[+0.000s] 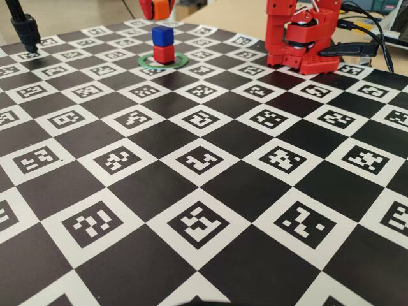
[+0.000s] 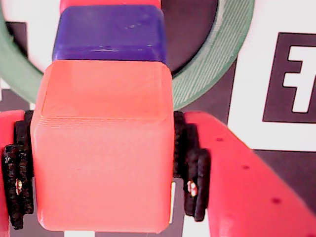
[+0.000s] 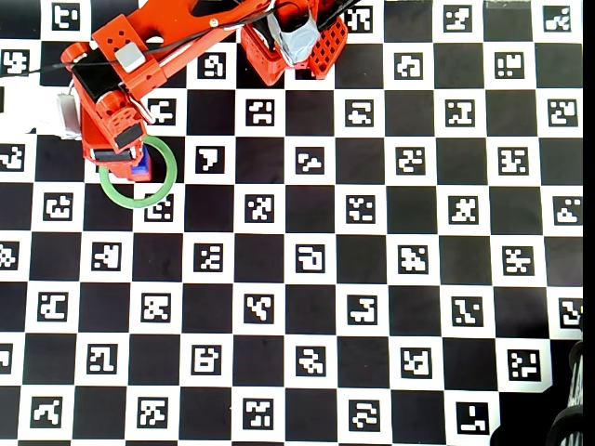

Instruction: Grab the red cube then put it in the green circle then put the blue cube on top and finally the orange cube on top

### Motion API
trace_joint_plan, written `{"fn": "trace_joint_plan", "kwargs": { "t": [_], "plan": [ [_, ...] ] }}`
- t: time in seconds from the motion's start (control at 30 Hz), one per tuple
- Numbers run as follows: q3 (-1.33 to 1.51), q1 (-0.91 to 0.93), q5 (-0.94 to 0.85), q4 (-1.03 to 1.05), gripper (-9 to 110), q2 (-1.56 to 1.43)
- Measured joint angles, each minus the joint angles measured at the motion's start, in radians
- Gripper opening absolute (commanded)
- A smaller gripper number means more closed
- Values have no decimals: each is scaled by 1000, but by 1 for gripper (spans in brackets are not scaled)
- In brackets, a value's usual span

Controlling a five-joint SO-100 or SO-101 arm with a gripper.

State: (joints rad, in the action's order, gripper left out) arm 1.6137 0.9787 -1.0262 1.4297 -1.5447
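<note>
The red cube (image 1: 164, 54) sits inside the green circle (image 1: 179, 62) at the far side of the board, with the blue cube (image 1: 162, 36) stacked on it. My gripper (image 1: 157, 9) hangs just above the stack, shut on the orange cube (image 1: 164, 7). In the wrist view the orange cube (image 2: 103, 163) fills the space between the black pads (image 2: 195, 173), and my gripper (image 2: 101, 185) holds it above the blue cube (image 2: 111, 32). A sliver of the red cube (image 2: 111, 2) and part of the green circle (image 2: 217, 64) show beyond. In the overhead view the arm covers most of the stack; only a blue corner (image 3: 142, 168) and the ring (image 3: 158, 192) show.
The board is a black-and-white checker of printed markers. The red arm base (image 1: 299, 38) stands at the far right with cables behind it. A black stand (image 1: 25, 29) rises at the far left corner.
</note>
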Motion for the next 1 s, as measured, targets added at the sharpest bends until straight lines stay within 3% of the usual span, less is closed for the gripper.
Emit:
{"fn": "trace_joint_plan", "kwargs": {
  "t": [1.0],
  "plan": [
    [44, 0, -11, -38, 6, 0]
  ]
}}
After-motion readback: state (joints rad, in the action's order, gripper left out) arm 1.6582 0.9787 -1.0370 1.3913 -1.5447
